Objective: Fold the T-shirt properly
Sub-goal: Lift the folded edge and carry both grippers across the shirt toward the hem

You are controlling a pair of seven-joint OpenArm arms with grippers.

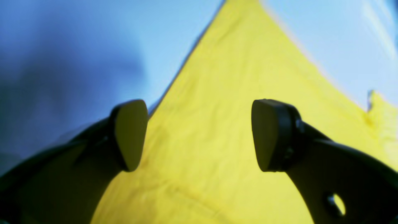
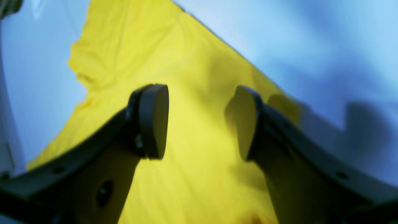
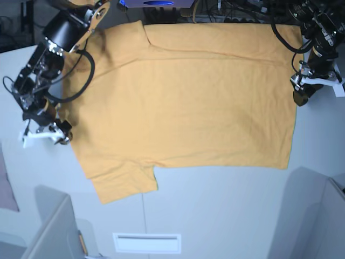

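The orange-yellow T-shirt [image 3: 183,102] lies spread flat on the white table, plain side up, with its sleeves toward the left and its hem on the right. My left gripper [image 3: 302,94] hovers at the hem edge. In the left wrist view the left gripper [image 1: 199,130] is open, and only the T-shirt [image 1: 224,149] shows below its gap. My right gripper [image 3: 56,132] stands at the shirt's left edge. The right wrist view shows the right gripper [image 2: 200,121] open above the T-shirt [image 2: 192,77], with nothing between its fingers.
A small pinkish-mauve cloth [image 3: 6,183] lies at the left edge of the table [image 3: 226,216]. Grey panels stand at the front left [image 3: 54,226] and front right [image 3: 310,216]. Cables and a blue device [image 3: 159,2] sit behind the shirt.
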